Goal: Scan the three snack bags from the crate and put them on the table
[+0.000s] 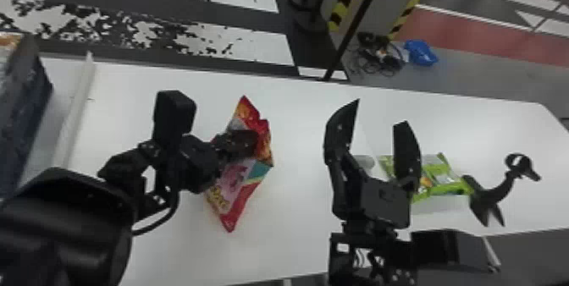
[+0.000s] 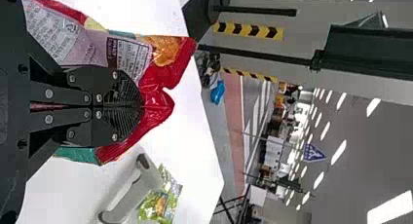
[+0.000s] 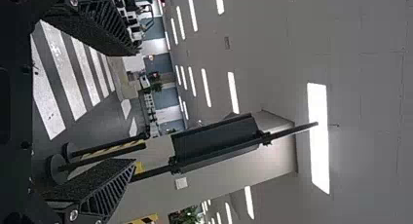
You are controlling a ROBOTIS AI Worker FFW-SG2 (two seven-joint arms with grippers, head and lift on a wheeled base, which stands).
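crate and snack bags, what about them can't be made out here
- crate: head view, cut off by the left edge, so its full contents can't be told
- red snack bag: left wrist view, partly behind the left gripper; small print on its label too blurred to read
- green snack bag: head view, partly behind the right gripper

Seeing glossy, crinkly plastic film on the red, multicoloured snack bag (image 1: pixel 239 188), same sheen on the flat green snack bag (image 1: pixel 444 175). Got a smooth, faintly shiny white tabletop (image 1: pixel 296 221) too, plus rough, matt black pads (image 3: pixel 92 31) with bright round metal screws (image 3: pixel 73 0) on the right gripper (image 1: pixel 380 114)
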